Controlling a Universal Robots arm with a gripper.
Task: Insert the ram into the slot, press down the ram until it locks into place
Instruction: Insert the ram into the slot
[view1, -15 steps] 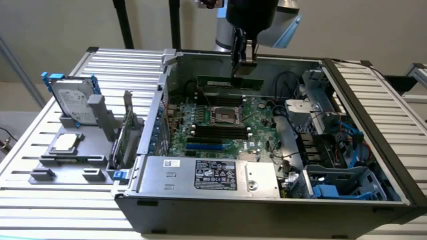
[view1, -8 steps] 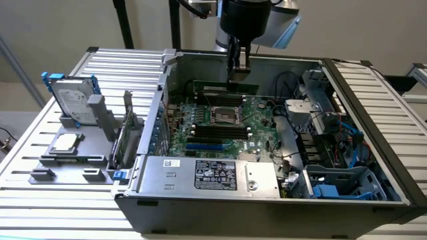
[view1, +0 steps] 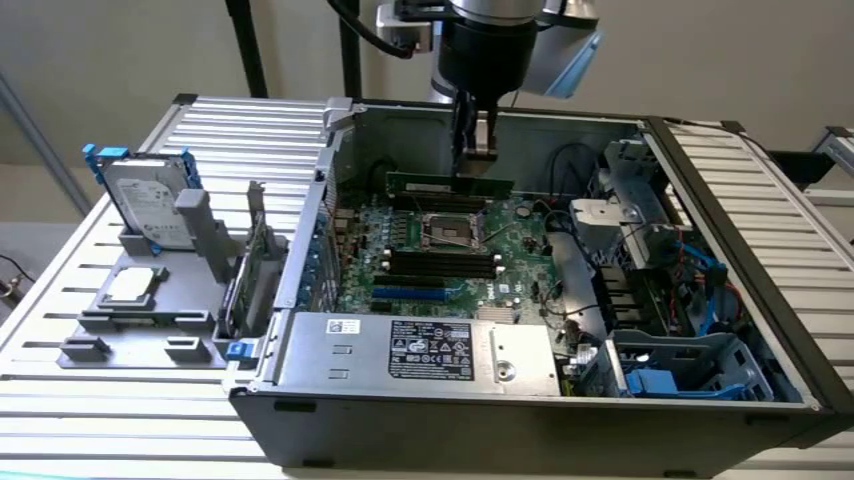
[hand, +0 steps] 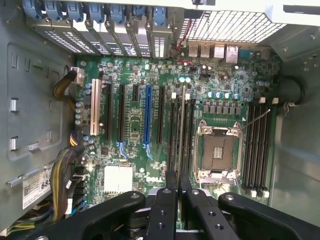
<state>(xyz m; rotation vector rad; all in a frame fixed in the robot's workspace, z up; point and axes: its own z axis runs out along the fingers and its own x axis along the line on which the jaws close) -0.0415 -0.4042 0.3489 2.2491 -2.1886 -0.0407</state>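
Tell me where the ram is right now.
In the exterior view, the ram is held by the gripper just over the black slots on the far side of the CPU socket.

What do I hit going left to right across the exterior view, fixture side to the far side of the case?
hard drive standing on the fixture → the ram, held in the gripper above the motherboard → drive cage → slatted table top
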